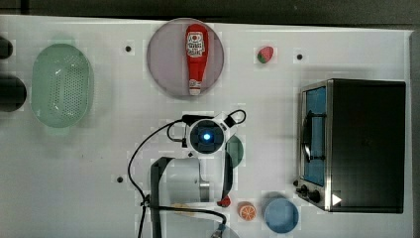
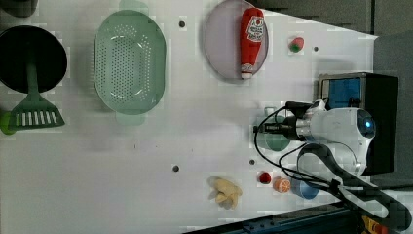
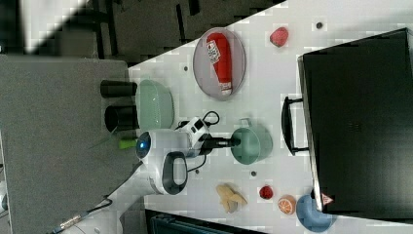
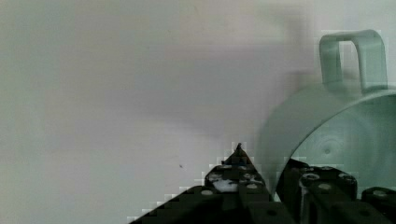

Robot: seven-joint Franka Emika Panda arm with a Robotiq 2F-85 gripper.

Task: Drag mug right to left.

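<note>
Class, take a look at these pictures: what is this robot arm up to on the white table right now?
The white robot arm's pincer has closed on the rim of the teal-green round mug, one finger inside the wall and one outside. The mug stands upright on the white table, between the black toaster oven and the arm in the right view. It appears set to drag the mug; the pale mint perforated colander lies far off.

We see a white table (image 1: 89,163) with small dark holes in its top, evenly lit. Beyond its far edge in the top view lies a dark floor (image 1: 247,10). A grey panel (image 3: 53,146) fills the right view's left.
</note>
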